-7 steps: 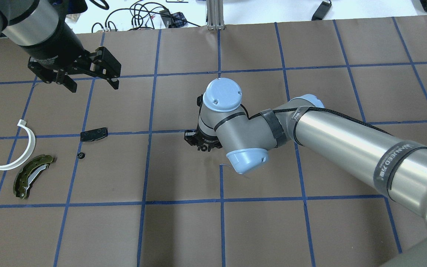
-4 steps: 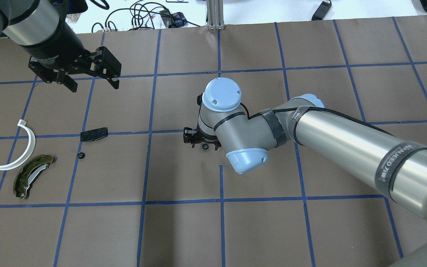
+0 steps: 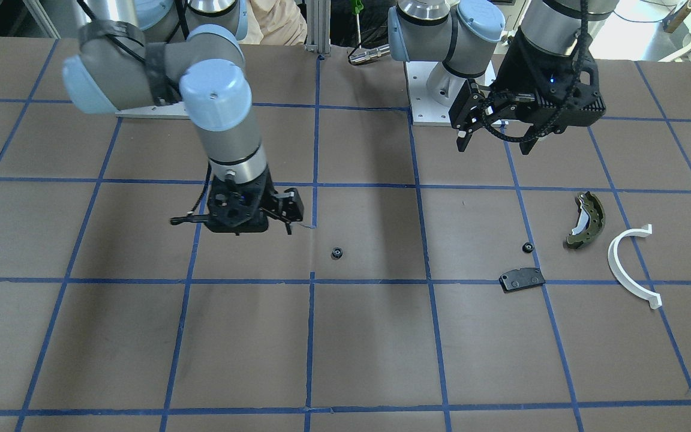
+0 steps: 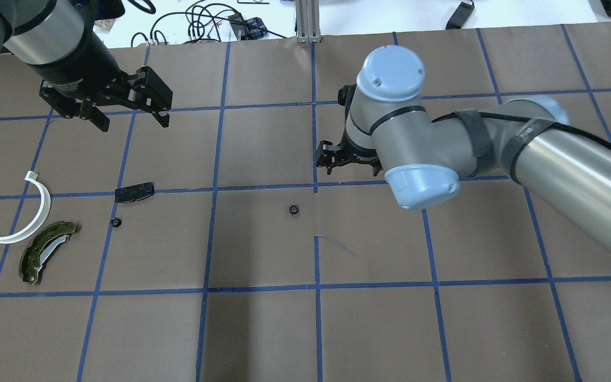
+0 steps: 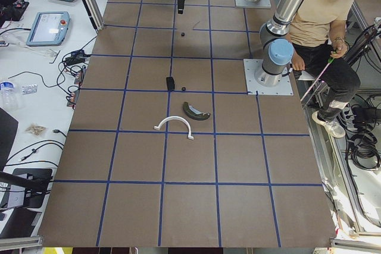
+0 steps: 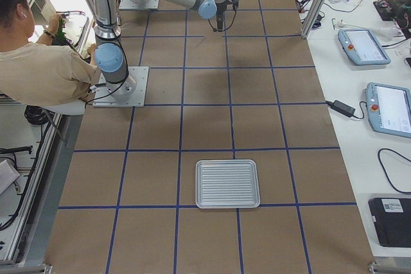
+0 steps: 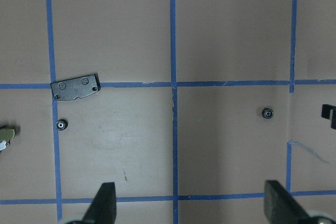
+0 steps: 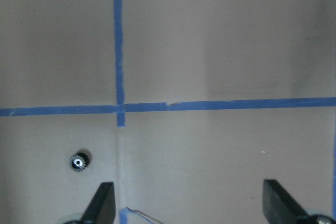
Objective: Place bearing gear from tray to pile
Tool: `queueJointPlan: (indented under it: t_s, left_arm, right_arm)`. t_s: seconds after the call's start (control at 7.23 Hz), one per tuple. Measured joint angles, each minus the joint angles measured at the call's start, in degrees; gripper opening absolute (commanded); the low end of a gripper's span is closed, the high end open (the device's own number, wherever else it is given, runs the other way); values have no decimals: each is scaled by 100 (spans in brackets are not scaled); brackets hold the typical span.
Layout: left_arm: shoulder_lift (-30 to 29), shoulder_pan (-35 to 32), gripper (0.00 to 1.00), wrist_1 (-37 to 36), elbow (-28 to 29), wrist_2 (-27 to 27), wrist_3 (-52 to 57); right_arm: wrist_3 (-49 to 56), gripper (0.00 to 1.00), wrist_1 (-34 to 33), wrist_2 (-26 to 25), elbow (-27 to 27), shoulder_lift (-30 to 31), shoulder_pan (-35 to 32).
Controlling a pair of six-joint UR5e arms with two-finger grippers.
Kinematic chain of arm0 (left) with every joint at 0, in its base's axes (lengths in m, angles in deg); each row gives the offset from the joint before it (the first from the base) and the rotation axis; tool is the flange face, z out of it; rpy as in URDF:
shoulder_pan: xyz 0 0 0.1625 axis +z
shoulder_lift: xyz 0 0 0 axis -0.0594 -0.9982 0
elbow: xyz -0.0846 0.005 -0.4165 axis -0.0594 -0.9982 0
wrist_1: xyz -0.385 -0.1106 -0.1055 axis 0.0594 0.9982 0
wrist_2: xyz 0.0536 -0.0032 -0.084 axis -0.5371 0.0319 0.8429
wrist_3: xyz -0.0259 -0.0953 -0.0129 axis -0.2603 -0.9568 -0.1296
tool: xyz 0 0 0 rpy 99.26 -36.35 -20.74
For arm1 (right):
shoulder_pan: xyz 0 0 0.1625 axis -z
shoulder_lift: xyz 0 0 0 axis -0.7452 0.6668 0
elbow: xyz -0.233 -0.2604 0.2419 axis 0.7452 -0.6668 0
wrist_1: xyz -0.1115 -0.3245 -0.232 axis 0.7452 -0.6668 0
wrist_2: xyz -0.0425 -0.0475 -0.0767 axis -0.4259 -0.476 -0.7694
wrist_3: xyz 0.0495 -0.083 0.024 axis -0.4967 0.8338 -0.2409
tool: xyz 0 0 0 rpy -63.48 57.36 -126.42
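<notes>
One small black bearing gear (image 4: 294, 209) lies alone on the brown table near the middle, also in the front view (image 3: 338, 253) and the right wrist view (image 8: 79, 161). A second gear (image 4: 116, 222) lies by the pile: black pad (image 4: 134, 191), white half-ring (image 4: 29, 215), olive-green brake shoe (image 4: 45, 252). My right gripper (image 4: 348, 162) is open and empty, raised above the table, to the right of and beyond the lone gear. My left gripper (image 4: 133, 121) is open and empty, hovering behind the pile. The silver tray (image 6: 228, 184) lies far off at the table's right end.
Cables (image 4: 204, 21) and an aluminium post (image 4: 308, 21) stand at the table's far edge. A person (image 6: 38, 62) sits behind the robot's bases. Blue tape lines grid the table.
My right gripper has pulled away to the right and towards the far edge, leaving the gear on the table where it had been. My left arm has not moved.
</notes>
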State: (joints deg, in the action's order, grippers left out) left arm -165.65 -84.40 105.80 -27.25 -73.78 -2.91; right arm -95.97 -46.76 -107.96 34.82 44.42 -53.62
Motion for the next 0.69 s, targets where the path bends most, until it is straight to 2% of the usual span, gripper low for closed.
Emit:
queueJointPlan:
  t_s: [0.28,0.55,0.69]
  left_arm:
    - [-62,6,100,-2,-23,10,-6]
    - [-258,-93,100,-24,-68,30,-198]
    - [-404,-361,100,-125,-144,20,-475]
  right_arm:
    - [916,100,981,-18,-103,546,845]
    - [1325,100,2210,-48,-677,837,1310]
    - [1356,100,2745,-75,-1065,886,1383]
